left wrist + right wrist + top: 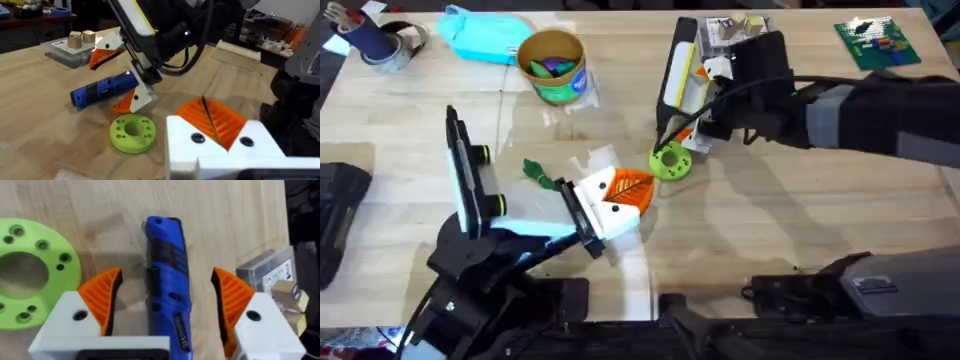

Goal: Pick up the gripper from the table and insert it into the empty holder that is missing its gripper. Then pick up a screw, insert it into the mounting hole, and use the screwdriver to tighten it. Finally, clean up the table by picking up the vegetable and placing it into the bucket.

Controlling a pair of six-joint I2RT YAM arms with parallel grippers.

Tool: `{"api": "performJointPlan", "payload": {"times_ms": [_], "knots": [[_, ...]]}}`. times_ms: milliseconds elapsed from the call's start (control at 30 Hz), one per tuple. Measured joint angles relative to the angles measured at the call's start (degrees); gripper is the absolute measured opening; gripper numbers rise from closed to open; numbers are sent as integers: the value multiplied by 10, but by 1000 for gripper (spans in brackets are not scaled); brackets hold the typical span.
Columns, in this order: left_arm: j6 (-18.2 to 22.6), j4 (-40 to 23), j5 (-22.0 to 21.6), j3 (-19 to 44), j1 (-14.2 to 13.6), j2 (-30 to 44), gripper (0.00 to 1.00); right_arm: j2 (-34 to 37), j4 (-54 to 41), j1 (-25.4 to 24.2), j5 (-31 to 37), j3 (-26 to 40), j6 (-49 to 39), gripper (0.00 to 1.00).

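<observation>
The blue screwdriver (165, 305) lies flat on the table (770, 220). My right gripper (165, 275) is open astride it, one orange pad on each side, not touching. From the left wrist the screwdriver (95, 92) shows between those same fingers. My left gripper (632, 187) is shut with its orange pads (225, 120) pressed together, close to a green disc with holes (669, 161). The dark green vegetable (538, 172) lies on the table beside the left gripper. The bucket (552, 68) stands at the back left with coloured items inside. The loose gripper and the screw are out of view.
A light blue pouch (480, 35) lies left of the bucket. A clear box with wooden blocks (735, 28) sits behind the right gripper. A green circuit board (877, 42) is at the back right, and a tape roll (400, 45) at the back left.
</observation>
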Motion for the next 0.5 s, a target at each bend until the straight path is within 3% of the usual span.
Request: {"api": "performJointPlan", "payload": {"times_ms": [300,500], "knots": [[0,0,0,0,0,0,14,-120,-102,5,0,0,116,995],[0,0,-3,0,0,0,14,-224,-172,13,-2,0,251,996]]}}
